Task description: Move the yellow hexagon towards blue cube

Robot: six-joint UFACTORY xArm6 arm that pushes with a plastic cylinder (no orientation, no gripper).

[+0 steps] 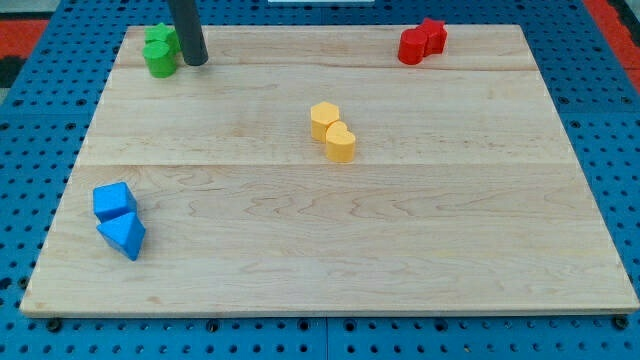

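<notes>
The yellow hexagon (323, 119) sits near the middle of the wooden board, touching a yellow heart-shaped block (340, 143) just below and right of it. The blue cube (113, 200) is at the view's lower left, touching a blue triangular block (123, 236) below it. My tip (195, 60) is at the view's top left, right beside the green blocks (159, 50) and far up-left of the yellow hexagon.
Two red blocks (422, 42) sit together at the view's top right. The wooden board (330, 270) lies on a blue pegboard surface (30, 150). The board's edges are close to the blue, green and red blocks.
</notes>
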